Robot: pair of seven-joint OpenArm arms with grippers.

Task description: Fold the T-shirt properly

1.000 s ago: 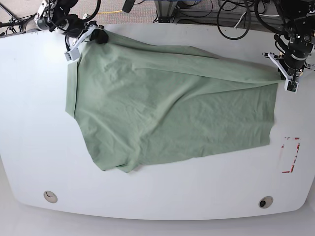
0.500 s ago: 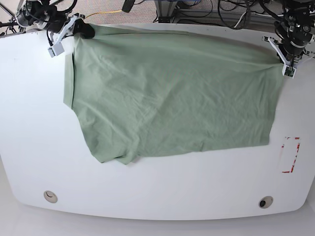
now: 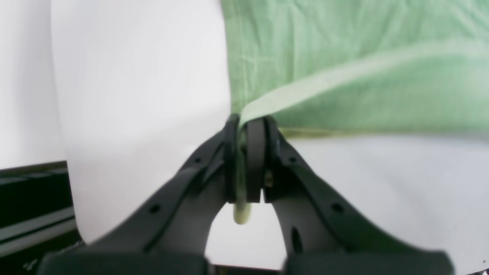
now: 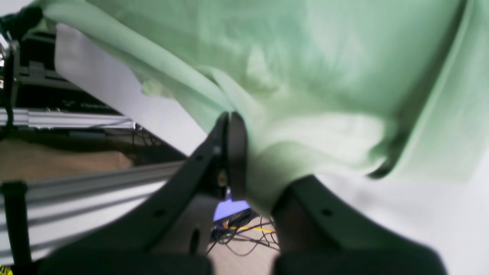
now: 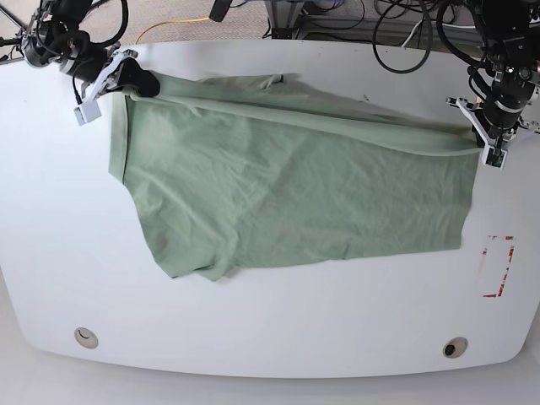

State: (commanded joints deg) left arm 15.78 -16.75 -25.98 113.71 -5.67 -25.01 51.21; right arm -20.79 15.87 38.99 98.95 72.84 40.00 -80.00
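Left end effector visibly pinches T-shirt hem.

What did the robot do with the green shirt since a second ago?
Both grippers, the left and the right, stayed clamped on the T-shirt. They pulled its far edge toward the table's back, then brought it forward again, so a fold runs along the top. The near edge and sleeve slid a little toward the table's back.

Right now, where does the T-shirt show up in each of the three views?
Base: the T-shirt lies spread across the middle of the white table.
Left wrist: upper right, its corner pinched in the left gripper.
Right wrist: it fills the upper frame, bunched over the right gripper.
Shared landmark: the white table.
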